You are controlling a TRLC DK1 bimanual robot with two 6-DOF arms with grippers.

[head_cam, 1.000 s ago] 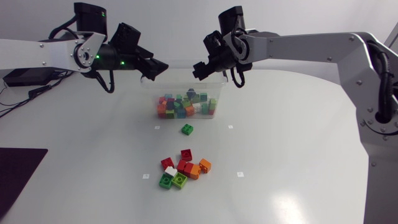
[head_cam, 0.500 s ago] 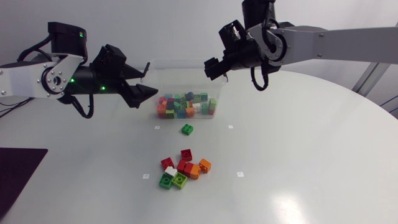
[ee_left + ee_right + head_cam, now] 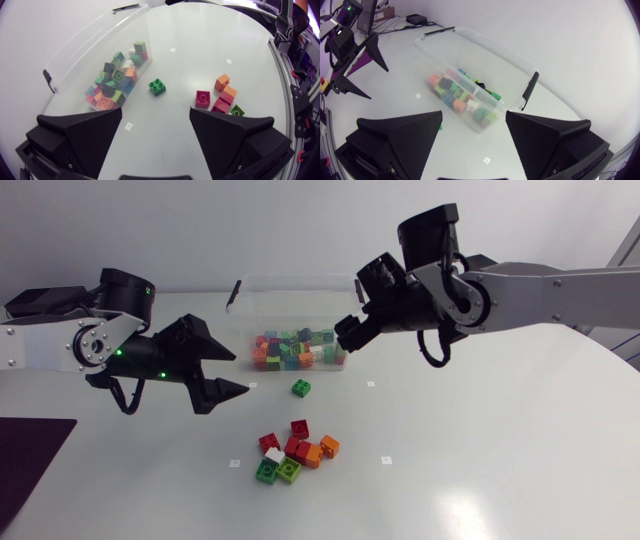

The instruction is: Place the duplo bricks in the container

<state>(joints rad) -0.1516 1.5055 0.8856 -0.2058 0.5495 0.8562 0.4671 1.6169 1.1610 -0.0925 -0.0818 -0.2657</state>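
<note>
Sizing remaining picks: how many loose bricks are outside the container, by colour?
red bricks: 4
orange bricks: 2
green bricks: 2
lime brick: 1
white brick: 1
Total: 10. The red count is the least certain, since the pile is bunched.

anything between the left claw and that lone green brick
Nothing visible. The open left claw faces the green brick across bare table, and no other brick lies between them.
</note>
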